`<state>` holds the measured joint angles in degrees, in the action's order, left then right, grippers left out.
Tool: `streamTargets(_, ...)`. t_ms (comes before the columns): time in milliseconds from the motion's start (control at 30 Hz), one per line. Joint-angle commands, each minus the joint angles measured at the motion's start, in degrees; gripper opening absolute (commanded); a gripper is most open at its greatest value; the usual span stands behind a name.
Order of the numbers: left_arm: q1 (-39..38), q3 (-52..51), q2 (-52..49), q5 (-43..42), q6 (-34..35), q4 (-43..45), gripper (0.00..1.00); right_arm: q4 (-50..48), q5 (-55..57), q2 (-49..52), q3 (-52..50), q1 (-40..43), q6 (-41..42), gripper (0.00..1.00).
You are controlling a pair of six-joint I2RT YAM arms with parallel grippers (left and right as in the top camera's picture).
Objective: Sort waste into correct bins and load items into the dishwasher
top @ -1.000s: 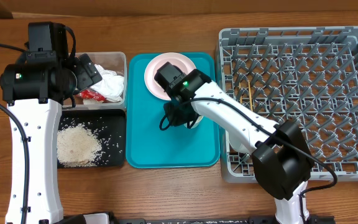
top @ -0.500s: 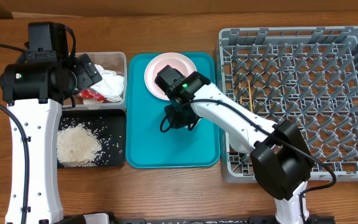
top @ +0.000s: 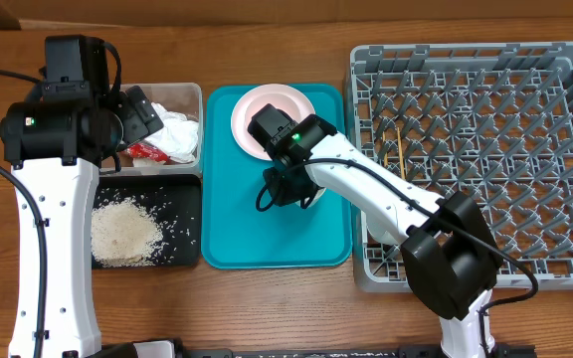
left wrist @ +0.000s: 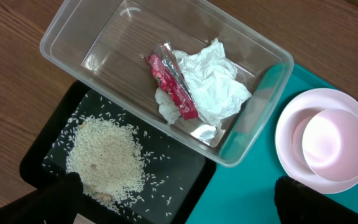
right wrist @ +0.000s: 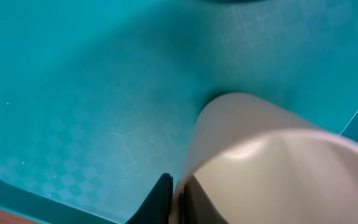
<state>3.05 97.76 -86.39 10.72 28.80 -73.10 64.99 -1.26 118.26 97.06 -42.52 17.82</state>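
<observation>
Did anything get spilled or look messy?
Only a little: loose grains lie scattered around the rice heap, but all inside the black tray. Nothing else looks spilled or broken.

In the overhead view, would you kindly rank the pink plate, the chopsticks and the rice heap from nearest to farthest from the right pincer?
From the right pincer, gripping the white cup:
1. Pink plate, on the teal tray.
2. Chopsticks, in the grey rack.
3. Rice heap, in the black tray.
</observation>
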Motion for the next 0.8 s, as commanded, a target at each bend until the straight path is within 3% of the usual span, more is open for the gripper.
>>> streamTargets(0, 0.2, 0.3, -0.2, -0.1, 0.2, 0.0, 1.00, 0.1, 0.1, 0.1, 0.2, -0.1, 0.0, 0.04)
streamTargets(167, 0.2, 0.3, -0.2, -0.1, 0.2, 0.0, 1.00, 3.0, 0.1, -1.5, 3.3, -0.1, -1.0, 0.04)
streamTargets(400, 0.2, 0.3, -0.2, -0.1, 0.2, 0.0, 1.00, 5.2, -5.0, -11.7, 7.9, 3.1, -3.3, 0.04)
streamTargets(533, 0.2, 0.3, -0.2, -0.1, 0.2, 0.0, 1.00, 5.4, -16.4, -18.3, 7.9, 11.2, -7.8, 0.04)
streamTargets(767, 0.2, 0.3, -0.2, -0.1, 0.2, 0.0, 1.00, 5.8, -43.9, -19.1, 6.0, 27.5, -19.2, 0.04)
